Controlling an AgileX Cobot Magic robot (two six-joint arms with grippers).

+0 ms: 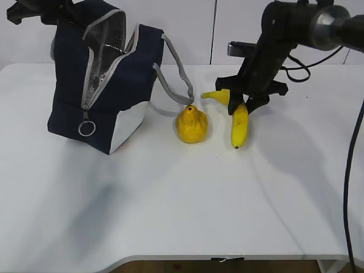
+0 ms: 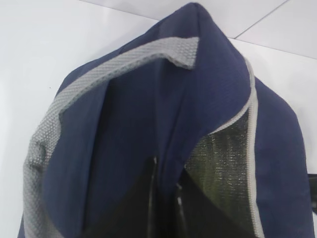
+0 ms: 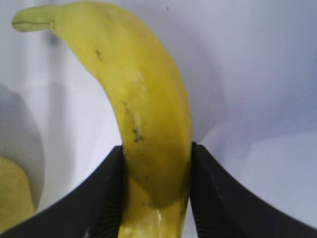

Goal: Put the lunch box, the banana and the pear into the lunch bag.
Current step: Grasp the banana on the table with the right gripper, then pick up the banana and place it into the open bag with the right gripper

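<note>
The navy lunch bag stands at the back left, its zipper open and the silver lining showing. My left gripper is shut on the bag's top edge; in the left wrist view its dark fingers pinch a fold of the navy fabric. My right gripper is shut on the yellow banana, also seen between its jaws in the right wrist view. The banana is at or just above the table. The pear stands between bag and banana, and shows at the wrist view's left edge. The lunch box is this navy bag.
The bag's grey strap handle loops down toward the pear. The zipper's ring pull hangs on the bag's front. The white table has its front edge near the bottom. Black cables hang at the right.
</note>
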